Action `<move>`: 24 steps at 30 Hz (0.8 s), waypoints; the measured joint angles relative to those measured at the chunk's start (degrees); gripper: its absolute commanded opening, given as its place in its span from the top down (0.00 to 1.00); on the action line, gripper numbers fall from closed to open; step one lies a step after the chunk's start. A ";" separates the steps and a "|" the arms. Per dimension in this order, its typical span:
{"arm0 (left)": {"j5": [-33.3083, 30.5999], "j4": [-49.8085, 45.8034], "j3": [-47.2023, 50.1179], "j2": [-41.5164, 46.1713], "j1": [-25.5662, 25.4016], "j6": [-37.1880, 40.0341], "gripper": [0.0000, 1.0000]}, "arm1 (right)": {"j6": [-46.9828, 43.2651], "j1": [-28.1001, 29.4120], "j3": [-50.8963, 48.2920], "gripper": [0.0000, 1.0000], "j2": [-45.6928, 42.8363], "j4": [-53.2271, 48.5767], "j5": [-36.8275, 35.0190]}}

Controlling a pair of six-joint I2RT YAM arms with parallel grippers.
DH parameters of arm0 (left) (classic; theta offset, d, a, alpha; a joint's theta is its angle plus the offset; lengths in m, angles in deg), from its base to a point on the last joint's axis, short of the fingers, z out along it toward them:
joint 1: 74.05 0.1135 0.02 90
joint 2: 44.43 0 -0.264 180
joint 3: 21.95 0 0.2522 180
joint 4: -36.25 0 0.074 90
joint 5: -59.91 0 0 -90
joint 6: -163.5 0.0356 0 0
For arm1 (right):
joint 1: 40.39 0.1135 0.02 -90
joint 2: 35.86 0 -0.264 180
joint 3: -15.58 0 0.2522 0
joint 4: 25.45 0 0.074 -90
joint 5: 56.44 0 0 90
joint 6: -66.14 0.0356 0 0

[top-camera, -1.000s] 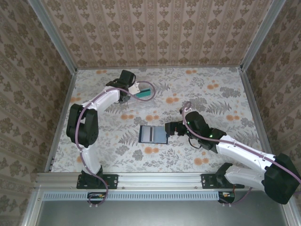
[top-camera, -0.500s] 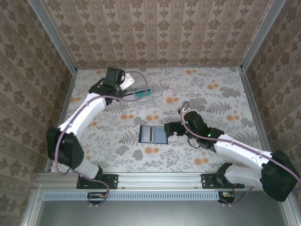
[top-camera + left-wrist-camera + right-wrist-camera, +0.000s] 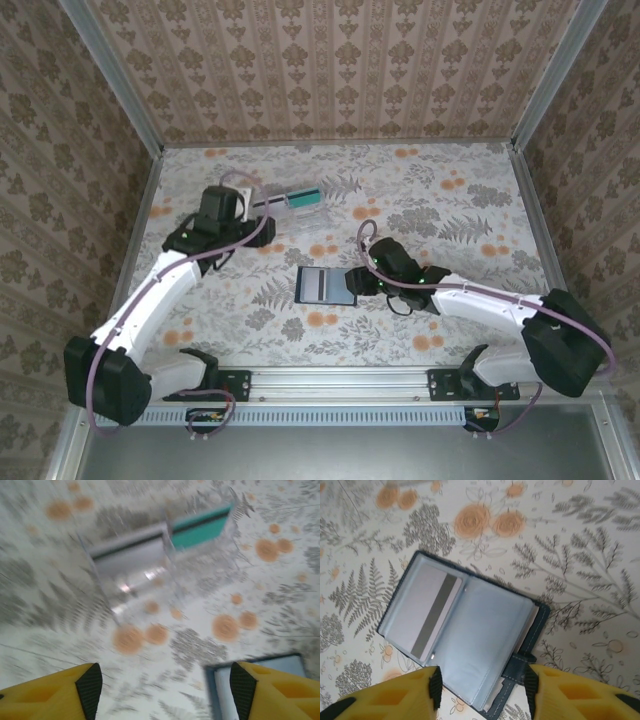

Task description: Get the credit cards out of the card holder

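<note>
Patterned wallpaper walls close in a floral-covered bench (image 3: 450, 200). Towards its far left stands a clear box (image 3: 145, 580). A teal card (image 3: 200, 528) and a pale card (image 3: 127, 557) with a dark stripe sit inside it. The card holder (image 3: 490, 630) lies spread open near the middle of the bench, grey-blue inside up, with a striped card (image 3: 422, 607) not yet out of its left pocket.

The step in hand looks like the next extraction. The left gripper (image 3: 165, 687) hangs near the box with its jaws wide apart and nothing between them. The right gripper (image 3: 483, 685) hovers at the holder's right edge, jaws partly apart on either side of its corner, gripping nothing that can be made out.

The next move probably calls for pinning the holder flat while a fingertip catches the thin card's edge and slides it out along the pocket.

The left wrist view is smeared, so whether the boxed cards lie flat or lean is unclear. Pale edges peek from the holder's right pocket. Whether that is another card cannot be told.
</note>
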 measured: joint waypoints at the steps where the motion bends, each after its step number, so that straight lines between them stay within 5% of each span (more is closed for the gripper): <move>1: 1.90 1.27 3.39 0.87 -0.09 -3.04 0.38 | 0.35 0.35 0.04 0.55 1.01 -0.24 0.00; 11: 12.20 14.93 20.02 -1.27 -9.64 -21.70 0.47 | 2.89 1.90 1.40 0.70 8.66 -1.77 0.02; 15: 13.11 20.33 20.26 -5.90 -12.66 -24.37 0.54 | 3.65 2.32 2.05 0.71 9.73 -1.97 0.00; 17: 13.55 21.94 20.26 -8.09 -13.35 -25.16 0.66 | 3.85 2.62 2.38 0.71 9.73 -2.27 -0.07; 24: 14.78 26.73 20.26 -13.55 -13.97 -25.62 0.69 | 3.89 3.23 4.50 0.71 9.73 -3.26 -0.15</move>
